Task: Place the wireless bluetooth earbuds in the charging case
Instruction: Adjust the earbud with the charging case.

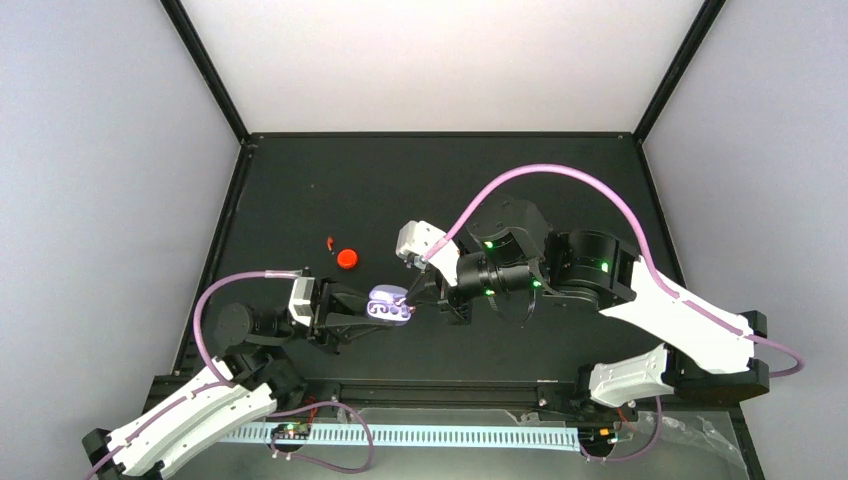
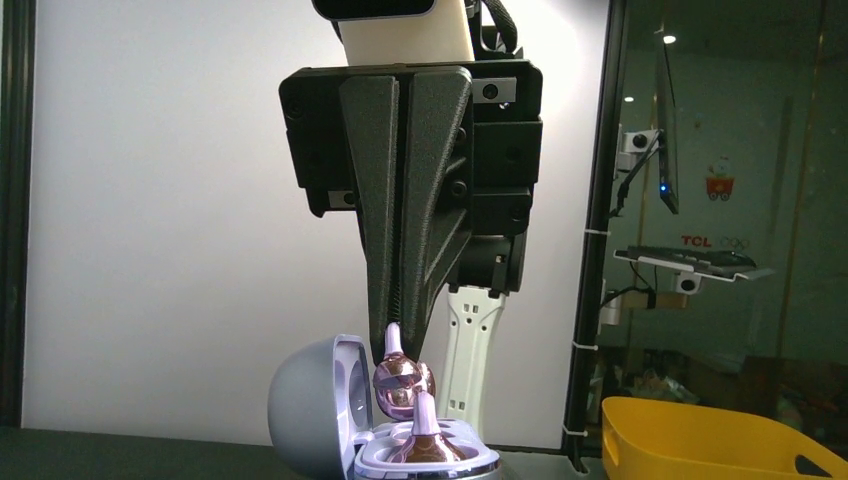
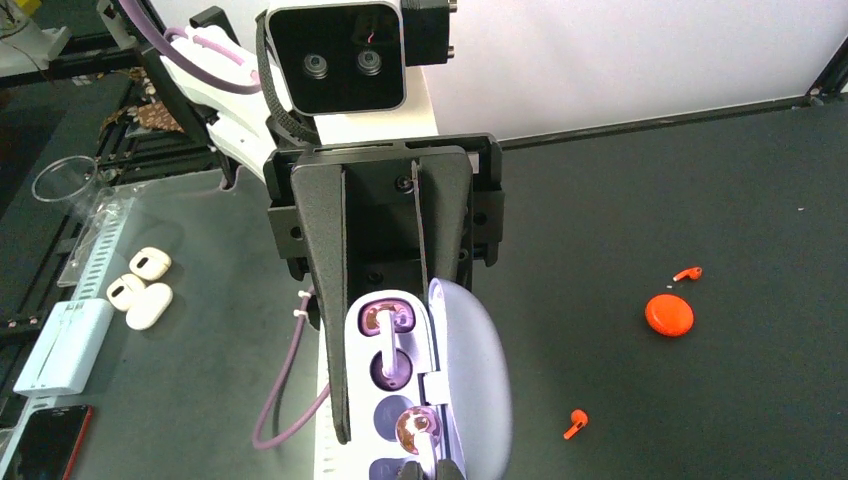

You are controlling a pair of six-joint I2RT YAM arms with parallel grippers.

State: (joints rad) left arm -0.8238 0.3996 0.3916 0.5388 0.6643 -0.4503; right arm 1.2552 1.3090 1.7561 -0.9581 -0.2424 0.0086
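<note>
A red-orange earbud (image 1: 330, 242) lies farthest left on the black table (image 1: 560, 180), just beside a closed red-orange case (image 1: 347, 258). The right wrist view shows another red-orange earbud (image 3: 574, 423) loose on the table, apart from that case and nearer the lavender charging case (image 1: 388, 305).

The left gripper (image 1: 385, 310) clamps the charging case by its base, and its lid (image 2: 310, 405) is swung up. One lavender earbud (image 3: 385, 335) sits in its well in the tray, with its stem sticking up.

The right gripper (image 2: 395, 350) reaches in from the right with its fingers closed tight on the stem of a second lavender earbud (image 2: 400, 382). It holds this one bulb-down just over the tray, beside the seated one. I cannot tell whether it touches the case.

Both lavender buds are glossy, with a pinkish, rounded bulb and a short pale stem. The red-orange ones are tiny hooked shapes, far smaller than their pebble-like case.
</note>
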